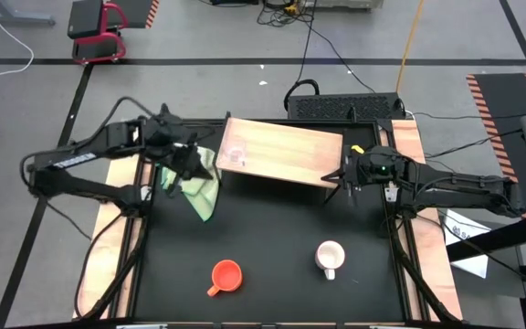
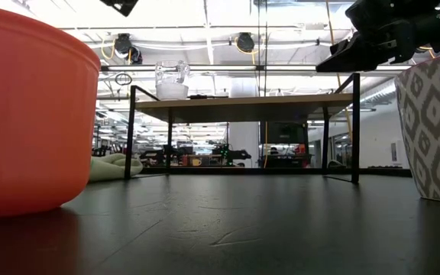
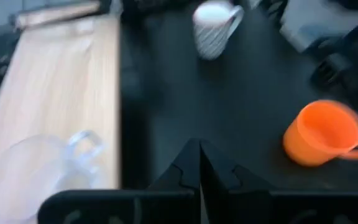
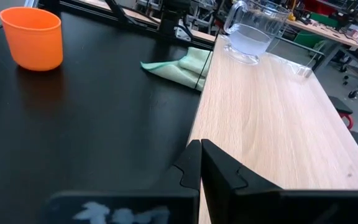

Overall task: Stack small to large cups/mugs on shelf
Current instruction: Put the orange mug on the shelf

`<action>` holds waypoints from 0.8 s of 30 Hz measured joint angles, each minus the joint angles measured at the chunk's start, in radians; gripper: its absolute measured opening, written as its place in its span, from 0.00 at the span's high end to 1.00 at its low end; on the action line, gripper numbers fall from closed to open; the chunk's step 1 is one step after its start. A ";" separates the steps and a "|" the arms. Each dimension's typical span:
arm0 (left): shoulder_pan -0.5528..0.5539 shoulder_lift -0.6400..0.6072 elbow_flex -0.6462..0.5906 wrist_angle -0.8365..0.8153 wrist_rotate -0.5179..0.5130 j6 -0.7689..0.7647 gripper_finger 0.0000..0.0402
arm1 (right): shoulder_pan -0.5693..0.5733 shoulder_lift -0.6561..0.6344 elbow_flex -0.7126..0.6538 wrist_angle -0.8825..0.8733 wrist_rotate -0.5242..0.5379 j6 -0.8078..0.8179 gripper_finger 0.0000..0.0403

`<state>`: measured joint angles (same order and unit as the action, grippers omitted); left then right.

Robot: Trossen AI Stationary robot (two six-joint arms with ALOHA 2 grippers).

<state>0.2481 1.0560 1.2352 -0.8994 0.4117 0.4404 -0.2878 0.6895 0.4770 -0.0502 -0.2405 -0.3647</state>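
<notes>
Orange mug [image 1: 226, 274] at 6 o'clock — rigid, light, likely slick; grasp its rim. Left gripper [image 3: 199, 163] and right gripper [image 4: 201, 160] closed, empty.

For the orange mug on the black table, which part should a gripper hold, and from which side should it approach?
Probably grip the orange mug by its rim wall from above: it stands upright with its mouth open. Its handle points toward the front-left corner, so the other sides are free. The shelf is far away.

Only the glass cup [image 1: 234, 153] occupies the shelf [image 1: 290, 155]; black tabletop [image 1: 272, 228] between mugs lies open.
</notes>
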 joint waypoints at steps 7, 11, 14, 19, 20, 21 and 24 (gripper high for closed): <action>-0.028 -0.201 -0.312 0.339 0.070 -0.124 1.00 | 0.001 0.000 0.000 -0.004 -0.001 -0.001 1.00; -0.066 -0.303 -0.486 0.558 0.062 -0.196 1.00 | 0.002 0.000 0.000 -0.009 -0.001 0.001 1.00; -0.098 -0.351 -0.585 0.647 0.009 -0.244 1.00 | 0.002 0.000 0.000 -0.008 -0.002 0.001 1.00; -0.147 -0.418 -0.708 0.728 -0.072 -0.295 1.00 | 0.002 0.000 0.000 -0.005 -0.052 0.001 1.00; -0.158 -0.430 -0.735 0.758 -0.073 -0.309 1.00 | 0.002 0.000 0.000 -0.003 -0.069 0.002 1.00; -0.168 -0.444 -0.761 0.790 -0.073 -0.321 1.00 | 0.002 0.000 0.000 0.000 -0.082 0.005 1.00; -0.196 -0.484 -0.825 0.850 -0.104 -0.344 1.00 | 0.002 0.000 0.000 0.012 -0.084 0.015 1.00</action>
<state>0.0522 0.5723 0.4104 -0.0490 0.3073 0.0961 -0.2855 0.6895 0.4770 -0.0381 -0.3244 -0.3493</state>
